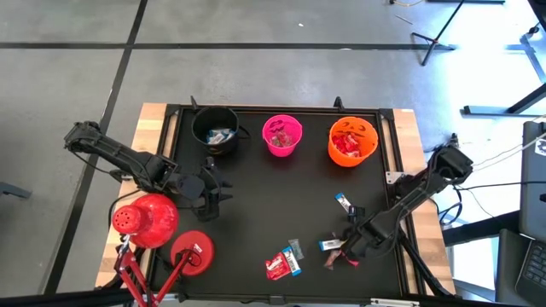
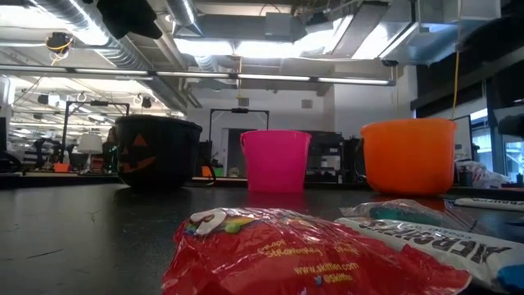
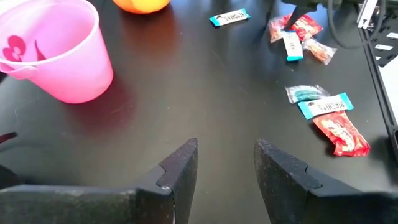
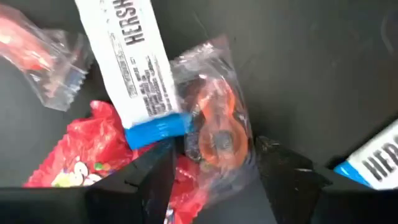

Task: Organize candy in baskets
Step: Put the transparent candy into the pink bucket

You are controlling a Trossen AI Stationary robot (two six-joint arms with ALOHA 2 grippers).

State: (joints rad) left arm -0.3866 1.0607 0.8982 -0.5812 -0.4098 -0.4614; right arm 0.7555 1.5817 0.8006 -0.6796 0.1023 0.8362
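Loose candy (image 1: 282, 264) lies near the table's (image 1: 256, 205) front edge, more at the front right corner under the right gripper (image 4: 214, 171). Its fingers stand apart, straddling a clear-wrapped orange sweet (image 4: 214, 127); whether they touch it is hard to tell. The black (image 1: 215, 130), pink (image 1: 282, 136) and orange (image 1: 352, 141) baskets line the back edge. The left gripper (image 3: 226, 171) hovers open and empty near the left edge.
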